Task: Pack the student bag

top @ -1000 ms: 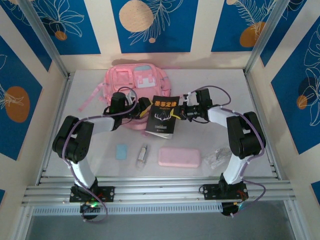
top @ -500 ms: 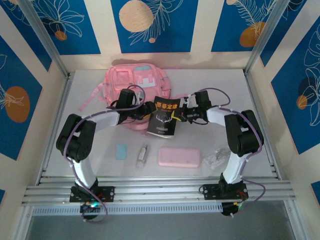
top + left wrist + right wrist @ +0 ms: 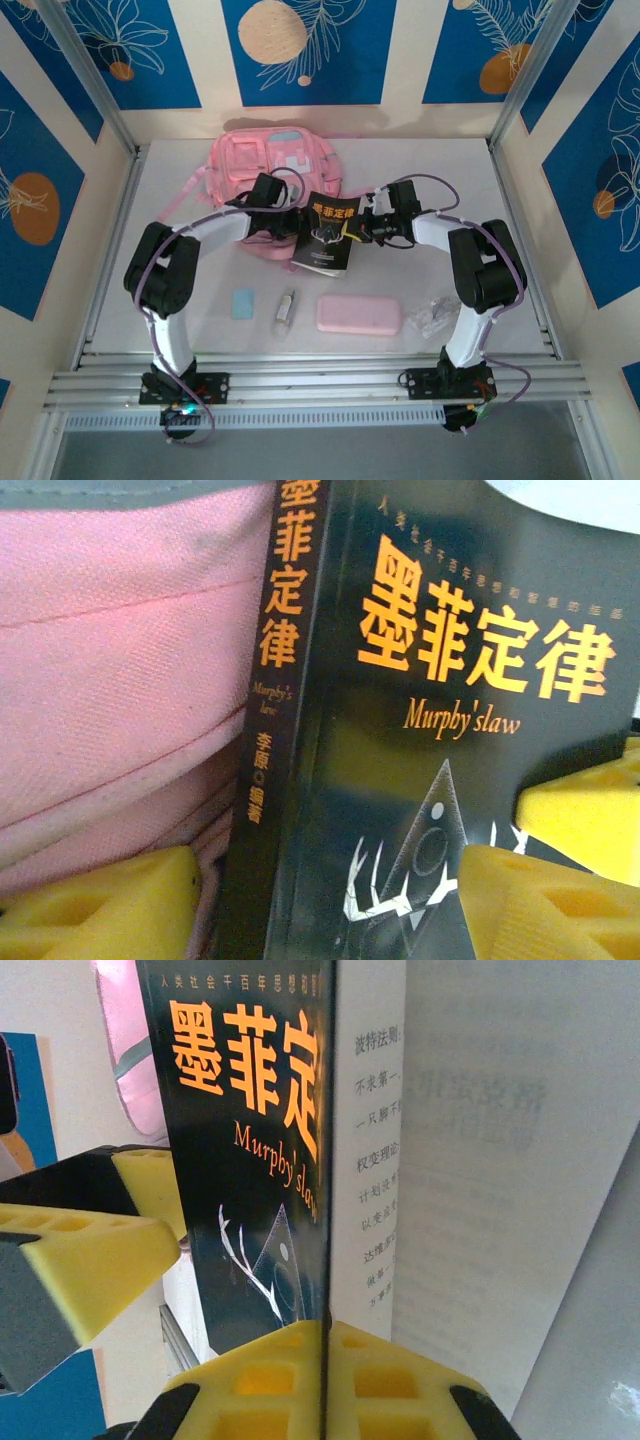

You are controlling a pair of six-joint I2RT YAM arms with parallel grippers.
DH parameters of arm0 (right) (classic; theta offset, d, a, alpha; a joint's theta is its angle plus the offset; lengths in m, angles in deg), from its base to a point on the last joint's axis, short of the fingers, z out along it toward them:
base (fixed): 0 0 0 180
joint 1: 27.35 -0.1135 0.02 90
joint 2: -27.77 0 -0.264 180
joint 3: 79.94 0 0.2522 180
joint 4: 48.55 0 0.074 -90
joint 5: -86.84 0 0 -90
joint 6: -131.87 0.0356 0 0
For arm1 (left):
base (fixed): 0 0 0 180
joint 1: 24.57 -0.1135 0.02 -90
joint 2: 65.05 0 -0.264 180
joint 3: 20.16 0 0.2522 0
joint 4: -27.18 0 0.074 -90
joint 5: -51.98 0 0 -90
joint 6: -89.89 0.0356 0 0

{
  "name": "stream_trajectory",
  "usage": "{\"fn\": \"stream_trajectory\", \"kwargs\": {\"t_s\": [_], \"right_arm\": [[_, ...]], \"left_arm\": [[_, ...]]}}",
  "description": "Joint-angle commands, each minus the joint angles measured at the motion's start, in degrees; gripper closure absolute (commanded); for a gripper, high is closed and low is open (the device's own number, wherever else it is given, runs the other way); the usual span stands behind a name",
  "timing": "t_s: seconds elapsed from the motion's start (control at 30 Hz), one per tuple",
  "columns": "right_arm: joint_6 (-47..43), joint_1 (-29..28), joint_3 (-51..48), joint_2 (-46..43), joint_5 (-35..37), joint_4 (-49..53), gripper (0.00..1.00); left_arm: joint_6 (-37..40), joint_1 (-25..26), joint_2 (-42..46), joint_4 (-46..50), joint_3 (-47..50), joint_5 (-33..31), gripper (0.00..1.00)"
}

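Btm of student bag (image 3: 270, 160) behind book (image 3: 328, 235)

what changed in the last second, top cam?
The left gripper swung right, over the soft pink fabric backpack, up to the spine edge of the black paperback book. Its jaws stand open either side of that edge, not yet closed. Unchanged: the right gripper shut on the book's cover, the backpack, and the flat pink pencil case.

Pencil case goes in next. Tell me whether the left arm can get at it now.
Probably yes: the pencil case lies uncovered, and the left gripper, open beside the book, holds nothing.
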Motion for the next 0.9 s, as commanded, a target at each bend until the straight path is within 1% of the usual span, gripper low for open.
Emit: {"fn": "stream_trajectory", "kwargs": {"t_s": [0.0,0.13,0.17,0.23,0.33,0.37,0.4,0.47,0.5,0.57,0.63,0.67,0.7,0.8,0.87], "right_arm": [[-1.02,-0.66,1.77,1.71,-0.26,0.38,1.00],[-1.48,-0.73,2.14,1.75,0.04,0.84,1.00],[-1.59,-0.73,2.17,1.80,0.23,1.06,1.00],[-2.02,-0.73,2.45,1.93,0.51,1.79,1.00],[-2.21,-0.71,2.68,1.80,0.79,2.54,1.00],[-2.21,-0.67,2.81,1.67,1.06,3.12,0.97],[-2.17,-0.70,3.06,1.19,1.70,4.09,0.92],[-1.76,-0.47,3.43,-0.21,3.31,6.14,0.73],[-1.24,-0.31,3.59,-1.27,4.41,7.18,0.62],[0.23,0.12,4.17,-3.60,6.68,10.08,0.42],[1.96,0.24,4.82,-6.63,9.17,13.44,0.14],[2.75,0.16,5.00,-7.92,10.15,14.68,0.05],[3.49,-0.02,5.10,-9.55,10.94,15.70,0.01],[6.50,-0.88,4.81,-13.79,13.18,17.79,0.01],[9.57,-1.79,3.31,-16.56,13.62,16.27,0.01]], "left_arm": [[1.20,0.77,-2.86,3.72,-1.18,0.30,0.33],[-1.28,1.06,-3.64,-1.29,-0.71,4.96,0.47],[-1.82,0.97,-3.49,-2.34,-0.50,5.65,0.51],[-3.39,0.97,-2.87,-4.80,0.03,7.51,0.64],[-4.85,0.84,-1.09,-6.36,0.03,8.37,0.77],[-5.20,0.77,-0.42,-6.53,0.01,8.50,0.80],[-5.60,0.73,0.29,-6.79,-0.15,8.58,0.85],[-5.98,0.62,1.78,-6.83,-0.90,8.15,0.96],[-6.07,0.53,2.55,-6.95,-1.33,7.77,0.99],[-6.31,0.37,3.78,-6.94,-2.61,7.01,1.00],[-7.06,-0.06,4.90,-8.19,-3.75,5.84,1.00],[-7.47,-0.32,5.31,-8.96,-4.26,5.19,1.00],[-7.96,-0.72,5.73,-10.07,-4.75,4.16,1.00],[-9.34,-2.06,6.44,-13.32,-6.07,1.44,0.99],[-10.16,-2.83,6.64,-15.36,-6.82,-0.50,0.99]]}}
